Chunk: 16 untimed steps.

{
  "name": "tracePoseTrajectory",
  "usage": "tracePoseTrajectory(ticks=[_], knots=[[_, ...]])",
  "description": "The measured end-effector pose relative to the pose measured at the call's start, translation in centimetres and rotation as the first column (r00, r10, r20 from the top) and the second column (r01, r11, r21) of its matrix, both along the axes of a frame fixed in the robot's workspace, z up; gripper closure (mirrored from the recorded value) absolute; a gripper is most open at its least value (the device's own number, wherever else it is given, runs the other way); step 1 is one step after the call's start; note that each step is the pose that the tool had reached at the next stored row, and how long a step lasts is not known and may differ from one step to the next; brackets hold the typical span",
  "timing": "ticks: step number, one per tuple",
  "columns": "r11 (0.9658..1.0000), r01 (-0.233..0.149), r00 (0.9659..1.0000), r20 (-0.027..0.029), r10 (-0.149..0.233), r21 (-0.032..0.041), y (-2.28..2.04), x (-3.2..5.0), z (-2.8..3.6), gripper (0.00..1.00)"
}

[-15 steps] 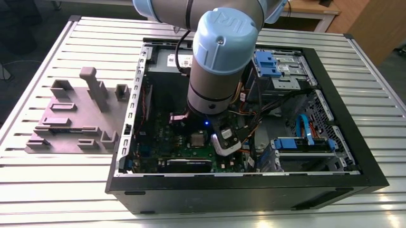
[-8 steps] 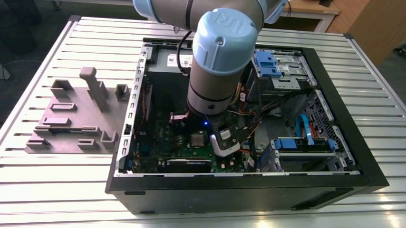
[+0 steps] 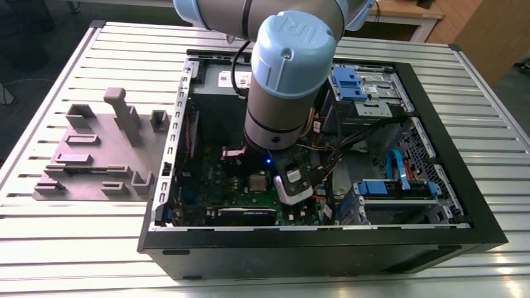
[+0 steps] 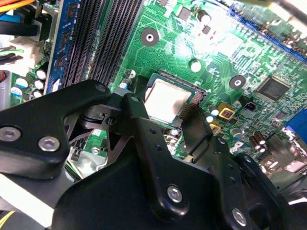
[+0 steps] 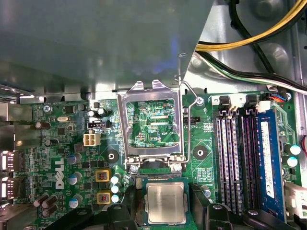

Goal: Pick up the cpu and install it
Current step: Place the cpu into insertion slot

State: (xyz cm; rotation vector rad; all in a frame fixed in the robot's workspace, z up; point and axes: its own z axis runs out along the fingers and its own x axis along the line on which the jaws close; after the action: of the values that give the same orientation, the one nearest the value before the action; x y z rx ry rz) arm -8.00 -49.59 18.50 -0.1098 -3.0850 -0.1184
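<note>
Slatted table [image 3: 74, 248] carries an open PC case [image 3: 331, 251], which fills most of it toward the edge at the exterior view's right. A grey fixture plate [image 3: 91, 155] lies by the edge at the exterior view's left. The arm [image 3: 290, 81] reaches down into the case over the motherboard [image 5: 62, 139]. The hinged frame [image 5: 123, 124] stands raised. The cpu [image 5: 166, 202] lies off-centre on its socket, mid-board. The gripper [image 5: 163, 191] straddles it, fingers [image 5: 197, 197] half open, clear of the cpu, holding nothing.

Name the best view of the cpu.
The first wrist view: the cpu faces the camera, its silver top whole. The second wrist view shows it obliquely; the exterior view, as a small silver square.
</note>
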Motion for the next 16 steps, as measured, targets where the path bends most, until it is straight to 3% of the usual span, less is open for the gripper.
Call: tracePoseTrajectory(ticks=[16], knots=[[1.0,0.0,1.0,0.0002,0.0,0.0004,0.01,0.01,0.07,0.44]])
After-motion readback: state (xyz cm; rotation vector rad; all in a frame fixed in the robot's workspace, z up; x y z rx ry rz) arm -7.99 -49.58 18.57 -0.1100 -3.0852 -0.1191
